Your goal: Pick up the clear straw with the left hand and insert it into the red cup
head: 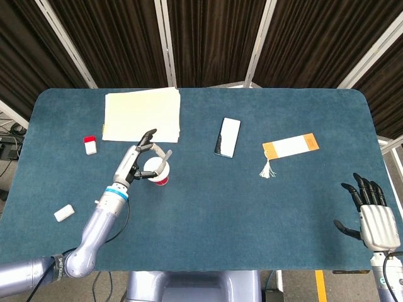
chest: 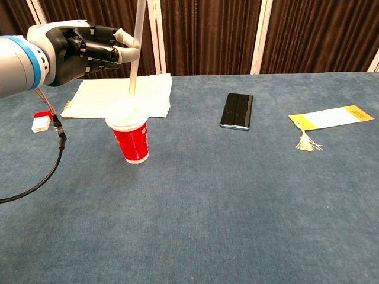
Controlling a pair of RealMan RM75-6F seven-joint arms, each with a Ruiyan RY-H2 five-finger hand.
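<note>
Tabletop (head: 208,207) first, going from the left edge: we see a small white block (head: 63,213) near the front corner and a little red-and-white box (head: 90,145) further back, same box showing in the chest view too. Next over is our left robot hand (chest: 89,46), fingers curled in with the clear straw (chest: 136,47) pinched at the thumb side, so it's got hold of the straw and nothing else. The straw stands nearly upright, its top running out of the chest view, and its lower end hangs just above the white lid of the red cup (chest: 132,142); we can't tell from the head view whether the tip touches the lid, but in the chest view there's a small gap. The cup itself sits upright on the blue cloth, just in front of a stack of cream paper (head: 141,114). Moving right, a black phone (head: 227,136) lies flat, well apart from the cup, then a white and orange bookmark with a tassel (head: 289,147). Far right, the right robot hand (head: 371,217) rests at the near edge, fingers spread, holding nothing.
</note>
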